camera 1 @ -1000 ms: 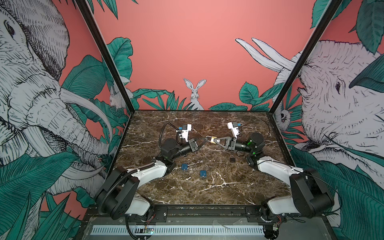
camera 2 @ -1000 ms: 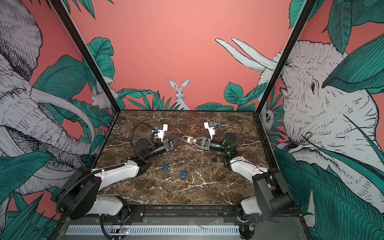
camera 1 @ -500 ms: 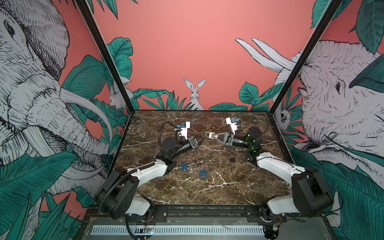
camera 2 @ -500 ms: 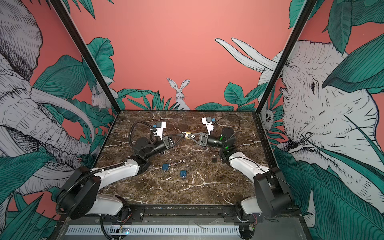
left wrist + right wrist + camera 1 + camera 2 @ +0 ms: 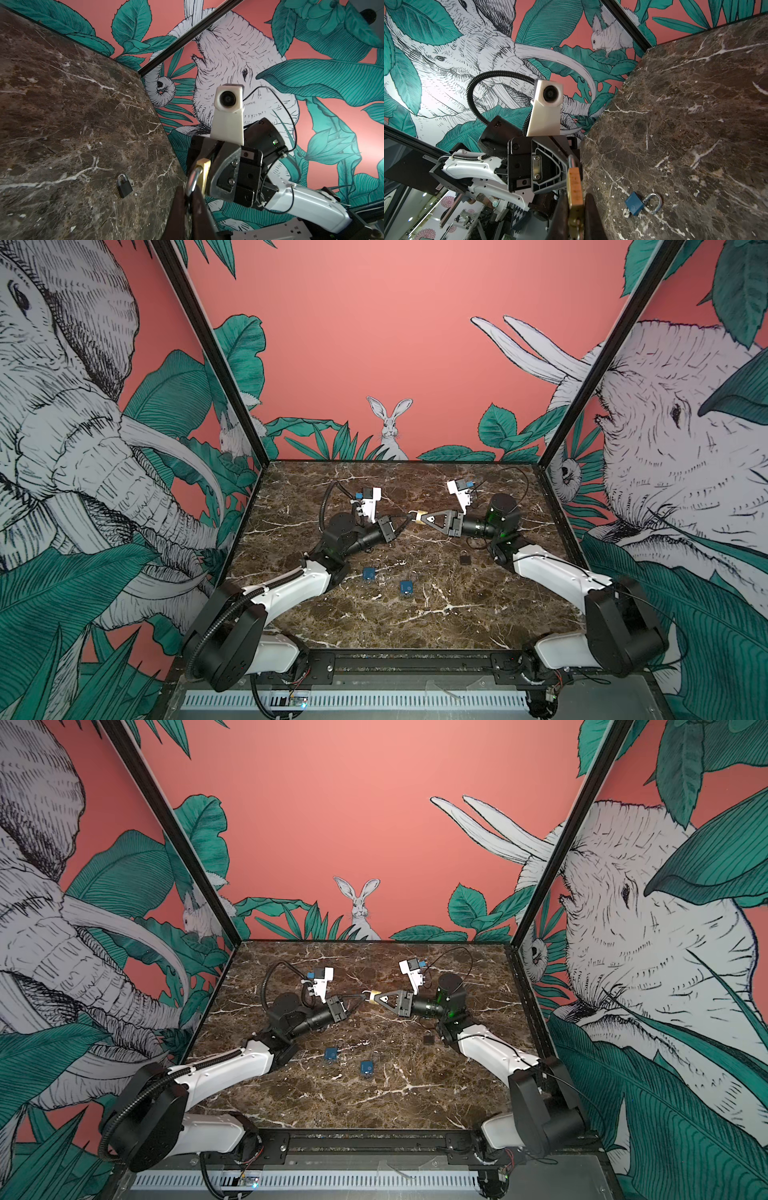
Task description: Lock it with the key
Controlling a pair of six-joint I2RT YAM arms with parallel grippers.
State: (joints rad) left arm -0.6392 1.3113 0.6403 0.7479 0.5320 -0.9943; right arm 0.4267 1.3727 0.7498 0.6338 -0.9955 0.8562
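Note:
A brass padlock [image 5: 419,516] [image 5: 372,996] hangs in the air above the marble table [image 5: 415,622], between my two grippers. My right gripper [image 5: 576,199] [image 5: 426,517] is shut on its brass body [image 5: 574,187]. My left gripper [image 5: 188,192] [image 5: 409,517] comes from the opposite side. Its fingers are closed on the silver shackle [image 5: 193,180], which stands swung out of the body. I cannot make out a key at this padlock; the end of the body deep between the right fingers is hidden.
Two blue padlocks [image 5: 368,573] [image 5: 406,588] lie on the table in front of the grippers. One of them [image 5: 634,203] has an open shackle and a small key in it. A black padlock [image 5: 465,558] [image 5: 124,186] lies near the right arm. Walls enclose three sides.
Both grippers, with the brass padlock between them, have shifted slightly to the left. The right wrist has turned and its arm stands a little higher.

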